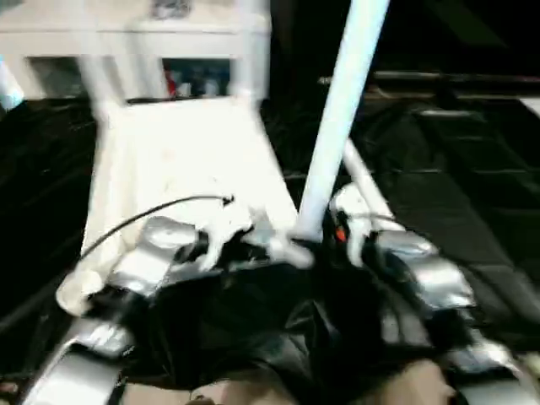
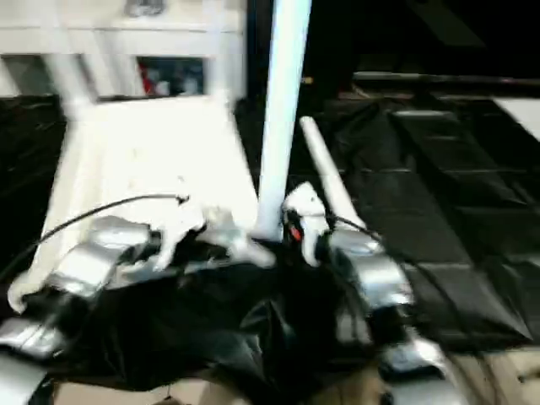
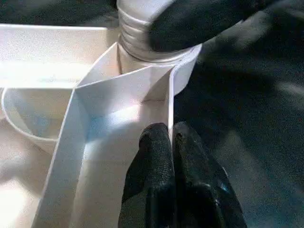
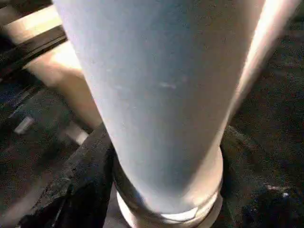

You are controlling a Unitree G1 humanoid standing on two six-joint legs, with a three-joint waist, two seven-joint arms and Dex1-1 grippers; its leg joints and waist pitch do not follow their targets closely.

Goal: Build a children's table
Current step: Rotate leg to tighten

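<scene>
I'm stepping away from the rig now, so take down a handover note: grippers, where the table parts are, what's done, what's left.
Left gripper: shut, pinching a rib wall of the upturned tabletop near its right front corner.
Right gripper: at the foot of the upright leg; a black finger lies against the leg, grip unclear.
Done: the leg stands in the corner socket; whether it is fully seated can't be told. Other legs stand at the far corners.
Left: a spare leg lies on the black sheet beside the tabletop.
</scene>
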